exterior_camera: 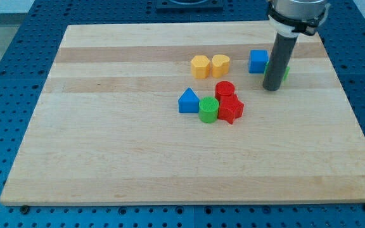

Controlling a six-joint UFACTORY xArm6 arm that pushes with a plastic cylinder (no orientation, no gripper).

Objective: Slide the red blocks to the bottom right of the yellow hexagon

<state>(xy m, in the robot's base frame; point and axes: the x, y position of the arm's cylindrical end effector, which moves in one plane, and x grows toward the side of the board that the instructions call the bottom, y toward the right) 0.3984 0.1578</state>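
My tip (271,88), a bare rod with no jaws to report, rests right of the red cylinder (225,89) and red block (230,109), which already sit bottom right of the yellow hexagon (199,66), apparently clear of further pushing.

Our rod (277,60) hides most of a green block (286,73), shape untellable; the view's top edge cuts the rod's mount.

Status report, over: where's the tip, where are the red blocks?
My tip at view's right, beside green block. Red blocks touching, below-right of yellow hexagon. Green cylinder against them.
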